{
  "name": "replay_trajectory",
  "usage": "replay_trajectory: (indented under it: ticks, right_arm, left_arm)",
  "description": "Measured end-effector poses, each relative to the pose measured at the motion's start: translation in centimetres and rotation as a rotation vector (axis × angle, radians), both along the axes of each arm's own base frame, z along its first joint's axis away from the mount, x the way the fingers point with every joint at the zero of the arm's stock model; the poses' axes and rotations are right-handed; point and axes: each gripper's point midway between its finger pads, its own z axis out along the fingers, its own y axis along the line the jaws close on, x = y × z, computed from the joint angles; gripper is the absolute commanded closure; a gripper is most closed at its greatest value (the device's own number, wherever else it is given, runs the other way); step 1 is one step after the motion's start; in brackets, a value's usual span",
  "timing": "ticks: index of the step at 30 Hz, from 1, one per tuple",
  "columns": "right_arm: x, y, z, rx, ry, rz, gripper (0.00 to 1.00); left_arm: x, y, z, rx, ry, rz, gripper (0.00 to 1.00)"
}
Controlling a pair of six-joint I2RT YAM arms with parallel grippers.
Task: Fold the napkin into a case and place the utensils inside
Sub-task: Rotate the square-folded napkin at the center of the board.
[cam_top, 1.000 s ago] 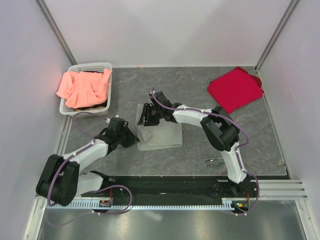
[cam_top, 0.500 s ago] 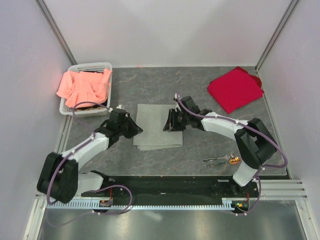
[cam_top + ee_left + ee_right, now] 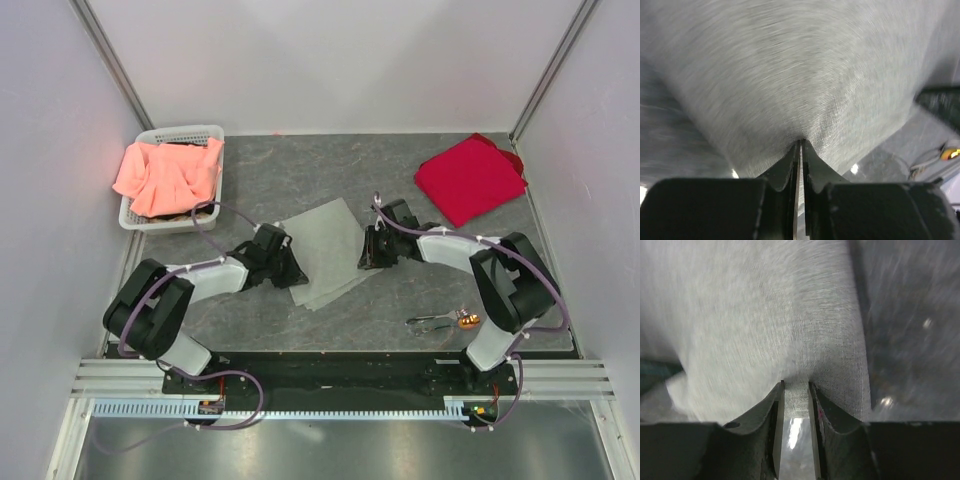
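Mat [image 3: 400, 170] of mottled grey stone pattern fills my workspace, closed in by plain white walls [image 3: 330, 60]. A white basket [image 3: 180, 132] with a salmon cloth [image 3: 165, 175] sits far left, and a red cloth [image 3: 468, 178] far right. The utensils [image 3: 445, 320] lie on the mat well to the near side of the right gripper [image 3: 370, 252], orange end pointing right; they are too small for me to count.

The napkin [image 3: 325, 250] lies skewed between the two sets of jaws, its layers fanned apart at the near corner. My left gripper [image 3: 292, 272] has its jaws pressed almost together, with the very tips resting on the napkin near its left edge and the cloth spreading away ahead of them. The right jaws stand narrow, with the napkin lying beneath their tips. Both wrist views are blurred, so I cannot tell whether the cloth's middle is off the mat.
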Motion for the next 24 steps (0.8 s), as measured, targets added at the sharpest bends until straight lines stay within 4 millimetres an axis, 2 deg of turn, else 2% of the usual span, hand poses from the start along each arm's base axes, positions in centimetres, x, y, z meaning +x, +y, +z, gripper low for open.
replay_trajectory:
  ticks: [2,5,8,10,12,13,16,17,20,24]
  right_arm:
    - [1.8,-0.2,0.0,-0.035,-0.03,0.011,0.65]
    - [5.7,0.6,0.2,-0.087,-0.098,0.04,0.62]
    - [9.3,1.6,0.6,-0.135,-0.153,0.066,0.58]
    - [11.0,1.9,1.2,-0.158,-0.182,0.071,0.5]
    - [12.0,1.7,2.1,-0.19,-0.204,0.066,0.45]
    - [12.3,1.5,2.6,-0.2,-0.215,0.061,0.39]
    - [11.4,0.5,4.0,-0.224,-0.216,0.045,0.32]
    - [10.8,0.1,4.5,-0.224,-0.217,0.035,0.31]
    - [6.7,-1.7,5.4,-0.205,-0.167,-0.005,0.26]
    - [1.0,-3.7,5.0,-0.156,-0.089,-0.06,0.28]
  left_arm:
    - [-1.4,-1.9,-0.1,-0.022,0.003,-0.044,0.89]
    - [-3.7,-5.9,-0.1,-0.068,0.008,-0.129,0.87]
    - [-6.1,-9.7,0.2,-0.094,0.028,-0.223,0.82]
    - [-7.1,-11.3,0.7,-0.109,0.037,-0.269,0.78]
    - [-7.3,-11.9,1.6,-0.12,0.03,-0.283,0.76]
    - [-7.0,-11.8,2.1,-0.121,0.021,-0.276,0.75]
    - [-6.2,-10.7,4.6,-0.13,-0.017,-0.241,0.69]
    - [-5.8,-10.0,5.8,-0.135,-0.04,-0.223,0.65]
    - [-5.1,-7.5,8.6,-0.138,-0.107,-0.171,0.59]
    - [-5.7,-3.0,9.7,-0.093,-0.125,-0.08,0.52]
